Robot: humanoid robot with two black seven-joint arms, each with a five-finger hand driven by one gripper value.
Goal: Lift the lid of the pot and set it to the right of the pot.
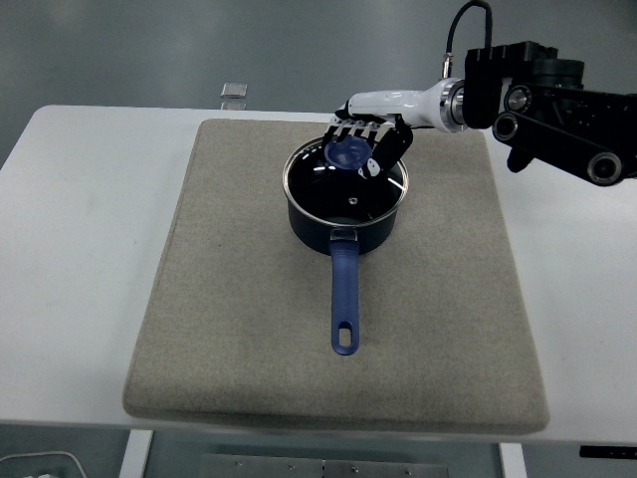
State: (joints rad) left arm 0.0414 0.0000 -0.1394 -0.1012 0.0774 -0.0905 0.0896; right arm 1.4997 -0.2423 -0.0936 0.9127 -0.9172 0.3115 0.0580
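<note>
Head view: lid knob point(347, 152) half behind hand point(369, 137).

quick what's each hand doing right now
Right hand: fingers curled around the lid knob; lid on the pot.
Left hand: not in view.

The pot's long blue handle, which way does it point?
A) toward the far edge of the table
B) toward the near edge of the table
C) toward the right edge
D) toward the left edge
B: the pot sits on the grey mat, and its handle runs straight down the picture toward the table's near edge.
</note>
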